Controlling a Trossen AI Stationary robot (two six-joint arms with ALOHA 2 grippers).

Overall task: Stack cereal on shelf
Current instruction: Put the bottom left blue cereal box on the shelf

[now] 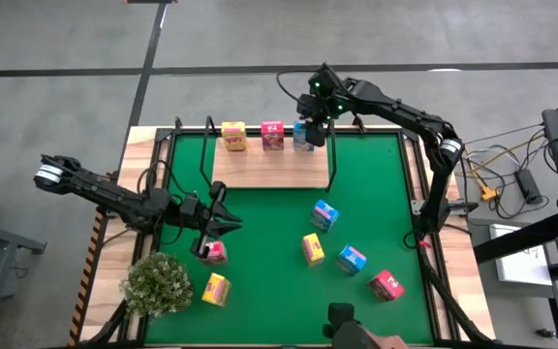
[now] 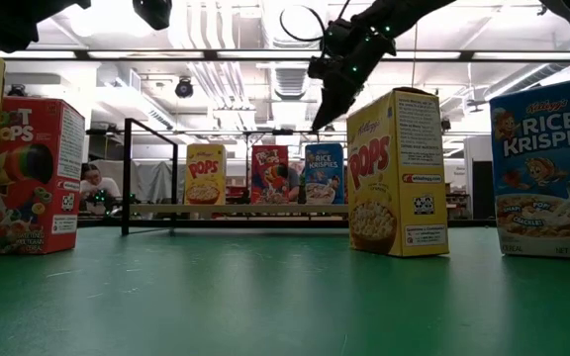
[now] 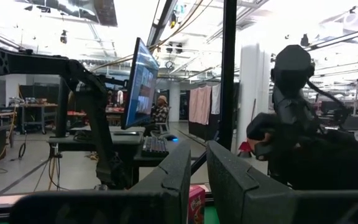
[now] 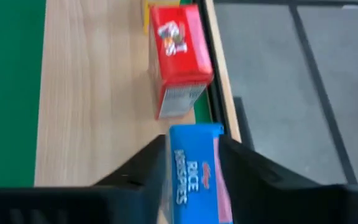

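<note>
Green mat [image 1: 376, 194] from above: the right gripper [image 1: 307, 133] is over the shelf [image 1: 269, 167], at a blue box [image 1: 304, 137] beside the red box [image 1: 272, 135] and yellow box [image 1: 233, 136]. The left gripper [image 1: 219, 233] is above a pink box [image 1: 212, 252], fingers spread. Right wrist view: fingers [image 4: 143, 171] release the blue box [image 4: 194, 174] onto the shelf [image 4: 92, 93].

This is a robotics lab or workshop in a big industrial hall: a polished concrete floor [image 1: 85, 39] surrounds the bench [image 1: 444, 291], exposed ducts and strip lights [image 2: 226, 74] run overhead, and a monitor [image 3: 140, 84] with a keyboard [image 3: 155, 145] sits on a nearby desk.
</note>
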